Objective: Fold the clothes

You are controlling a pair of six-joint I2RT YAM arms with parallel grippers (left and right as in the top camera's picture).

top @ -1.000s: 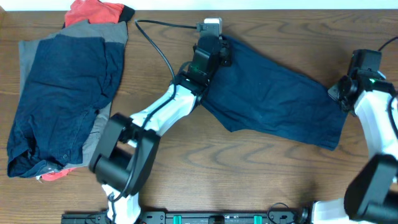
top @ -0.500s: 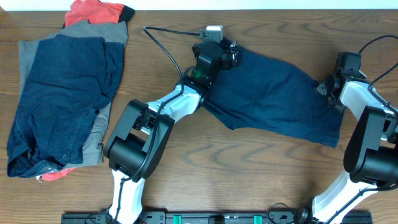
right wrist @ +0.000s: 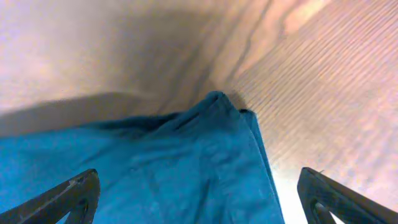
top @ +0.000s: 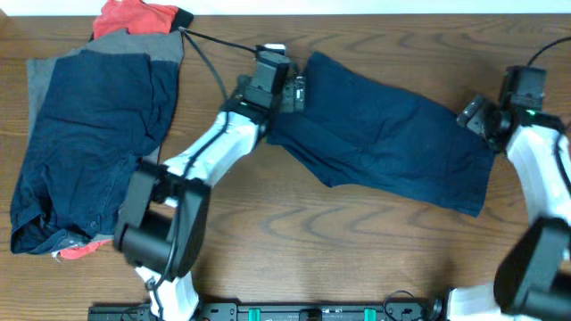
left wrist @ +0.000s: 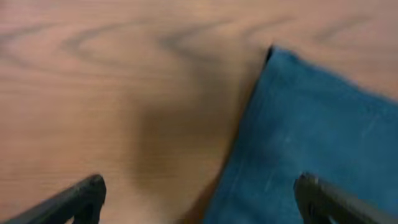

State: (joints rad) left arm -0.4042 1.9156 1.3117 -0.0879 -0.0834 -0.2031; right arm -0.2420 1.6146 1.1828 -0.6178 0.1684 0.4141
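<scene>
Dark navy shorts [top: 393,134] lie spread flat across the middle and right of the table. My left gripper [top: 294,92] hovers at their upper left edge, open, with nothing between its fingers. In the left wrist view the left gripper [left wrist: 199,202] straddles the cloth's edge [left wrist: 311,124], half over bare wood. My right gripper [top: 471,116] is open at the shorts' right end. The right wrist view shows the right gripper [right wrist: 199,196] wide above a bunched corner of the cloth [right wrist: 186,162], not touching it.
A pile of clothes lies at the far left: navy pieces [top: 89,143] on top, a grey one [top: 40,71] beneath, and a red-orange one with black trim [top: 134,16] at the back. A black cable [top: 207,64] trails from the left wrist.
Both grippers have gone from shut to open and let go of the shorts. The left arm has drawn back to the left, off the cloth; the right gripper has edged toward the far side of the table.
</scene>
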